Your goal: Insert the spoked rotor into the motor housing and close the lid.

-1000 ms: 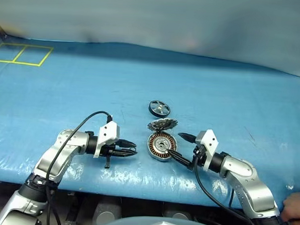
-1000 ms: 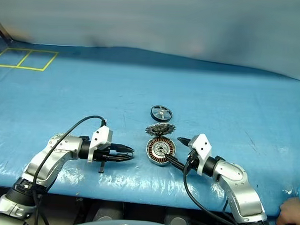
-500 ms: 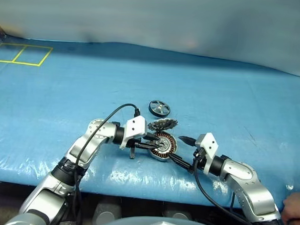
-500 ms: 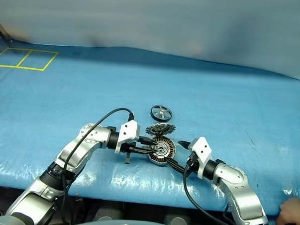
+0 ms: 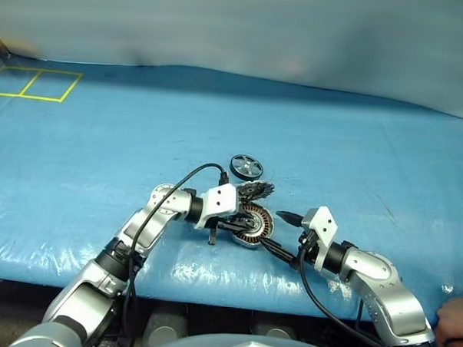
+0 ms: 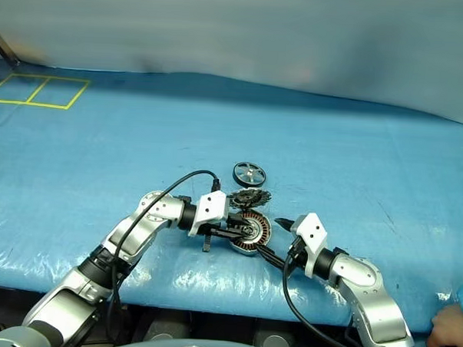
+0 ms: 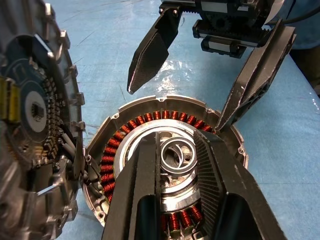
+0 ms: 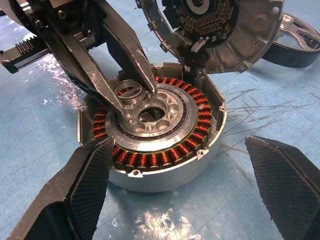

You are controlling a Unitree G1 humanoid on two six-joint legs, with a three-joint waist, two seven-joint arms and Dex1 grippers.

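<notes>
Bright, even light from overhead — white glare on the blue sheet (image 5: 212, 272) just beneath the grippers; the far background is hazy.

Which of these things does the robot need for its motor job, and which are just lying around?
For the job: spoked rotor, motor housing, lid, small silver ring pinched in the left end effector, open right end effector astride the housing.

Just there: yellow tape lines, blue table cover, a person's hand.
</notes>
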